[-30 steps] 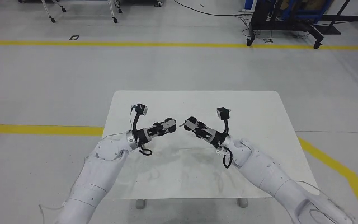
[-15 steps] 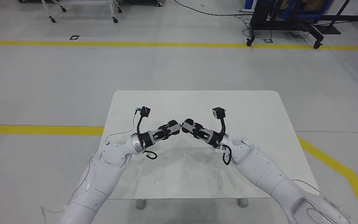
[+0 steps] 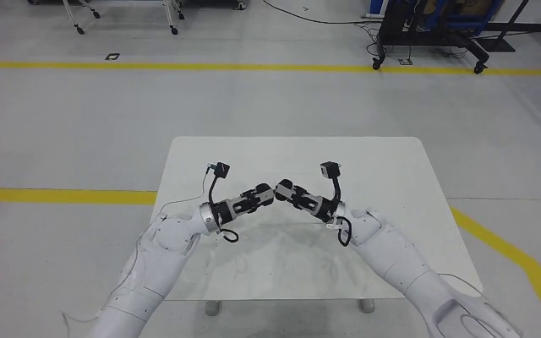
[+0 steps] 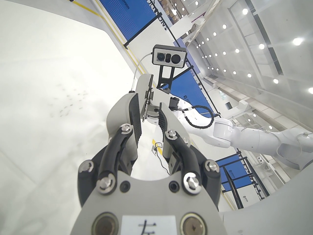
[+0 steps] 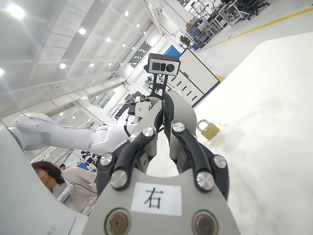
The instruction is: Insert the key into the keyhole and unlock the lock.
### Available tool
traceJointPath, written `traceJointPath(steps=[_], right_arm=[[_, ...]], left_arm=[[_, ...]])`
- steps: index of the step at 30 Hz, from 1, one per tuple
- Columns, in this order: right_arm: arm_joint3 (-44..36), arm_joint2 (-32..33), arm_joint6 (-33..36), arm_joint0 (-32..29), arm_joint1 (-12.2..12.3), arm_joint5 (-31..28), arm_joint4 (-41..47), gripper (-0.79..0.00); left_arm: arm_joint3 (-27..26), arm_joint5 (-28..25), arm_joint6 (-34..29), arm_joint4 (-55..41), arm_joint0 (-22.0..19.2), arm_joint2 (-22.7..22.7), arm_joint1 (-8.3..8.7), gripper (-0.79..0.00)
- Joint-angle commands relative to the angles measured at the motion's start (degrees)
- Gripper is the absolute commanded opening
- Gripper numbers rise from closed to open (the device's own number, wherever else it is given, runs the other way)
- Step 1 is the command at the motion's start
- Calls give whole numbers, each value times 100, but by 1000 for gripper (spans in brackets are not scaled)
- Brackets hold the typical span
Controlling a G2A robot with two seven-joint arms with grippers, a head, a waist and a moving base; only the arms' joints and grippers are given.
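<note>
Brass padlock (image 5: 208, 130) lies on the counter (image 5: 269, 123) beside the right gripper (image 5: 166, 99), jaws pressed together; key too small to see. The left gripper (image 4: 148, 106), at its 9 o'clock, has jaws nearly shut. Go slow, keep tips lined up.

The lock (image 5: 209, 130) has a brass-coloured metal body with a soft sheen and a bright, polished metal shackle. The counter (image 5: 269, 135) is smooth, matt white, lightly scuffed with small dark marks. The left hand (image 4: 148, 108) and the right hand (image 5: 165, 110) share smooth satin-grey shells, matt black links, ribbed black rubbery pads (image 4: 135, 116) and shiny metal bolt heads (image 4: 191, 182).
</note>
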Motion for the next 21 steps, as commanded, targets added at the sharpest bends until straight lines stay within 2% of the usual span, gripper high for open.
traceJointPath(steps=[1,2,6,8,11,15,21], right_arm=[[30,71,118,-12,-31,0,45,-785],[42,109,175,-19,-47,0,64,-785],[70,259,401,-62,-110,0,157,-776],[69,330,552,-99,-141,0,290,0],[68,349,571,-104,-146,0,327,0],[68,349,571,-104,-146,0,327,0],[55,371,559,-94,-137,53,227,0]], left_arm=[[-8,3,19,33,6,10,2,-714],[-12,5,30,39,9,14,3,-785],[-15,22,64,66,12,21,7,-785],[-20,35,76,77,12,23,9,-785],[-72,74,163,59,38,-25,19,-785],[-360,226,-20,-133,188,-257,92,-785],[-912,932,-1122,-284,395,-763,295,-785]])
